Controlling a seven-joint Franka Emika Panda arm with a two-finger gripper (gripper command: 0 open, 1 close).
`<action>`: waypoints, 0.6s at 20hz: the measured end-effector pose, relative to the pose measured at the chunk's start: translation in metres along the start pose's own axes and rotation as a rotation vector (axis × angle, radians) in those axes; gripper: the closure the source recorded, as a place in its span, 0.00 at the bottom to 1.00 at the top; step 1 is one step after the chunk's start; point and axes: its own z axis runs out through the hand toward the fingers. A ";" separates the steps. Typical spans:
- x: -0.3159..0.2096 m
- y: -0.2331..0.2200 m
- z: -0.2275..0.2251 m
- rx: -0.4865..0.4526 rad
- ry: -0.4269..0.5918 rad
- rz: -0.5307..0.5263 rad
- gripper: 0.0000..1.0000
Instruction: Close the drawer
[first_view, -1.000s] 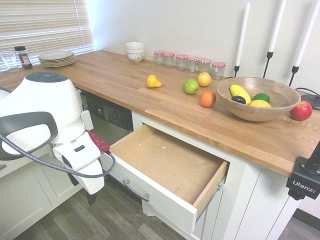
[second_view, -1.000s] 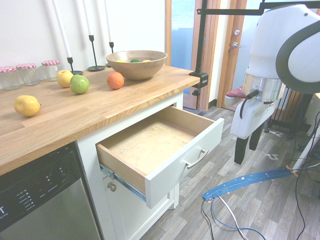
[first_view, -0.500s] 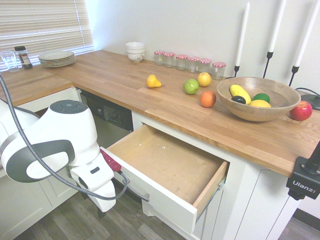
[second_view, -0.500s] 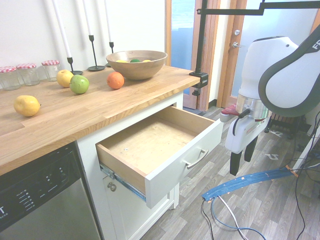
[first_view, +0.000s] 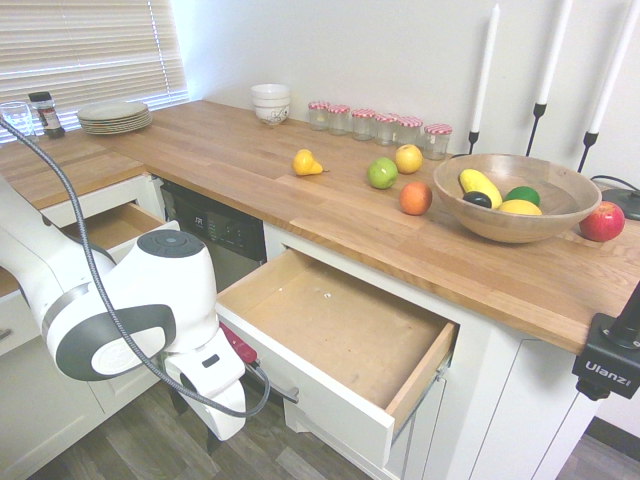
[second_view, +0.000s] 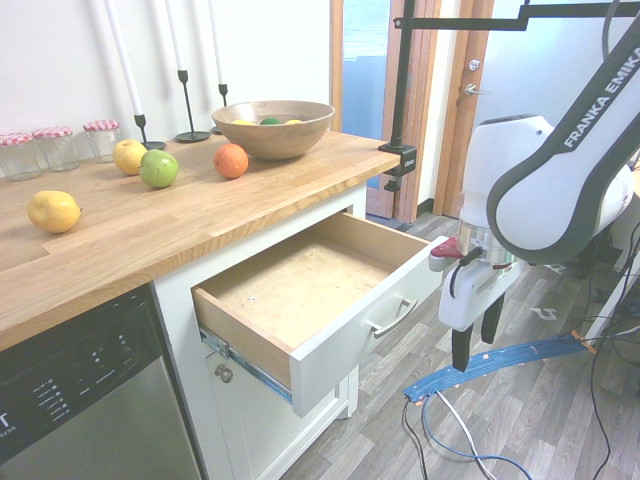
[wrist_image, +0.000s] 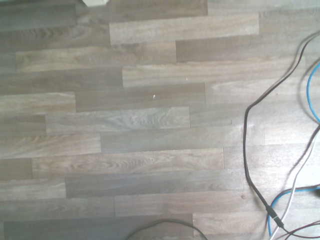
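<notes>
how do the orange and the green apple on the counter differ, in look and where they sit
The orange has an orange skin, while the green apple is yellowish green. The orange sits nearer the wooden bowl and the counter's front edge; the green apple lies farther from both. They share a roundish shape, a similar size, and a place on the wooden countertop outside the bowl.

The first exterior view looks down from one side of the gripper (second_view: 477, 348), across the drawer (first_view: 340, 315) and worktop (first_view: 290, 190); the second faces them from the opposite side. The wrist view looks down past the gripper at the floor (wrist_image: 145, 115), which both exterior views share.
</notes>
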 end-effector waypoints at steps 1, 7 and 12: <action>0.002 -0.001 0.004 -0.001 -0.005 0.001 0.00; 0.015 -0.007 0.017 -0.004 -0.016 -0.003 0.00; 0.019 -0.013 0.013 0.009 -0.009 -0.007 0.00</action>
